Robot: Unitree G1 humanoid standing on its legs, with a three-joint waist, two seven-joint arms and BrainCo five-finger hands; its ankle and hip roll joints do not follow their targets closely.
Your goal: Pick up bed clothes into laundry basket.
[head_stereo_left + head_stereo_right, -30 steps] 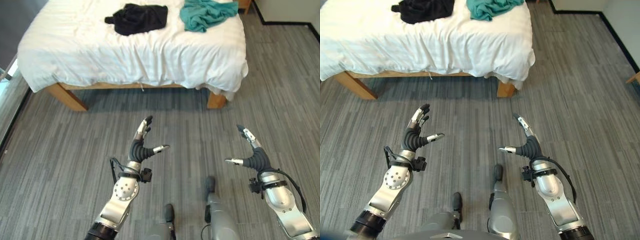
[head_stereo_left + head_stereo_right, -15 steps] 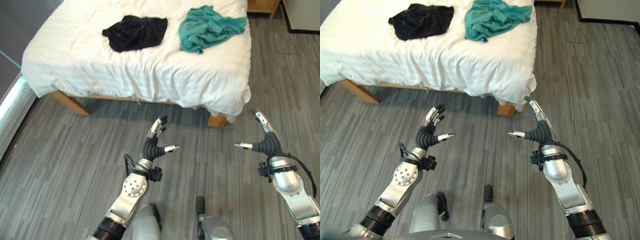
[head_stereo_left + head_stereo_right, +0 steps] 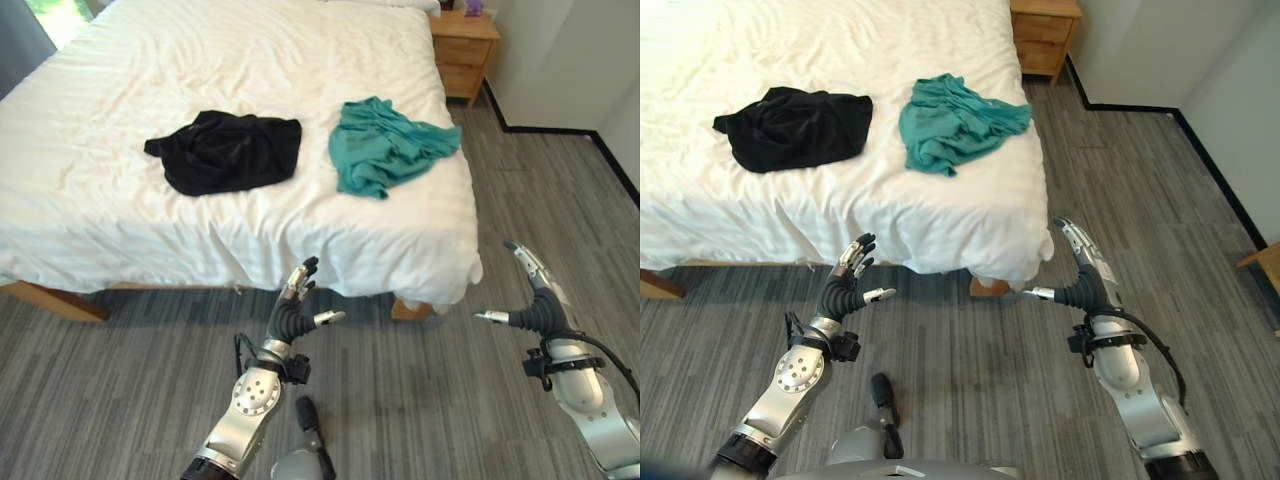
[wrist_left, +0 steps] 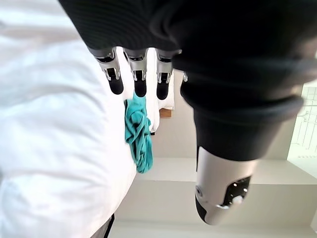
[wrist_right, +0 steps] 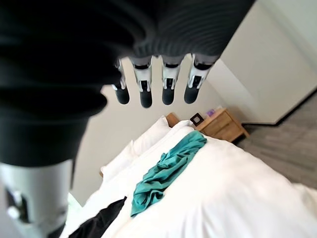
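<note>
Seen from the head: black garment [image 3: 226,150] and teal garment [image 3: 385,146] lying apart on the white bed [image 3: 120,230], teal nearer the wooden nightstand [image 3: 463,50]. Left hand [image 3: 292,312] and right hand [image 3: 532,300] raised over grey floor [image 3: 440,380] short of the bed edge, fingers straight, spread, holding nothing. From the right wrist: pillows [image 5: 148,144] beyond the teal garment.

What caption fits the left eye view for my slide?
Both open hands, left and right, raised before the bed with black and teal clothes on it.
</note>
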